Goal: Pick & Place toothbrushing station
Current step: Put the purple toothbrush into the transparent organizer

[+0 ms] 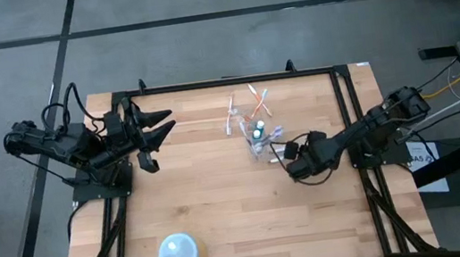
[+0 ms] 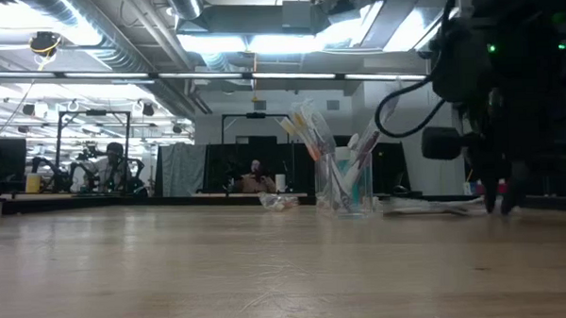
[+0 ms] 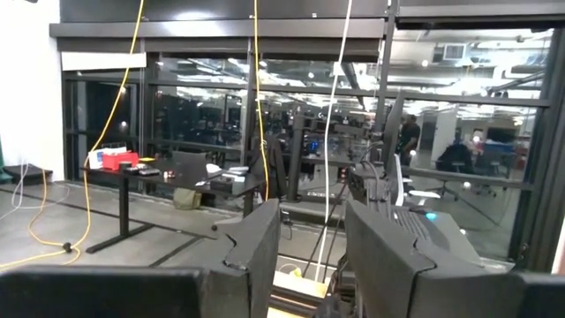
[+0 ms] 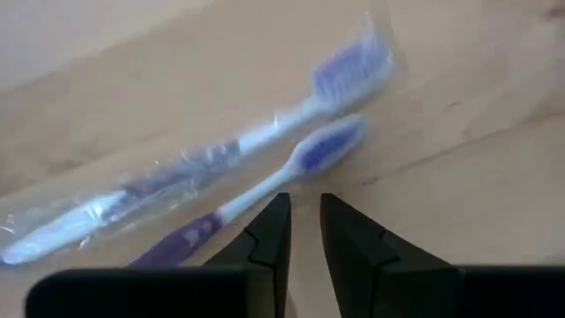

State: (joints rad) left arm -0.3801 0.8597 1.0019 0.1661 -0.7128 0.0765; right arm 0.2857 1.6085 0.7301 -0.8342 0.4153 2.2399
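Observation:
A small clear cup [image 1: 257, 134] stands upright on the wooden table, right of the middle, holding two teal tubes [image 1: 259, 128] and several toothbrushes [image 2: 310, 130]. More toothbrushes [image 1: 245, 106] lie loose just beyond it. Two purple-accented toothbrushes lie side by side under my right gripper: a bare one [image 4: 291, 168] and one in a clear wrapper [image 4: 221, 150]. My right gripper [image 4: 303, 221] tilts down right of the cup, fingers slightly apart with nothing between them, their tips just short of the bare brush's neck. My left gripper [image 3: 313, 238] is raised at the table's left, open and empty.
A pale blue round bowl [image 1: 178, 253] sits upside down near the table's front edge, left of the middle. Bare wood lies between it and the cup. Black frame rails [image 1: 348, 103] run along the table's sides. People sit in the room beyond the far edge [image 2: 255, 179].

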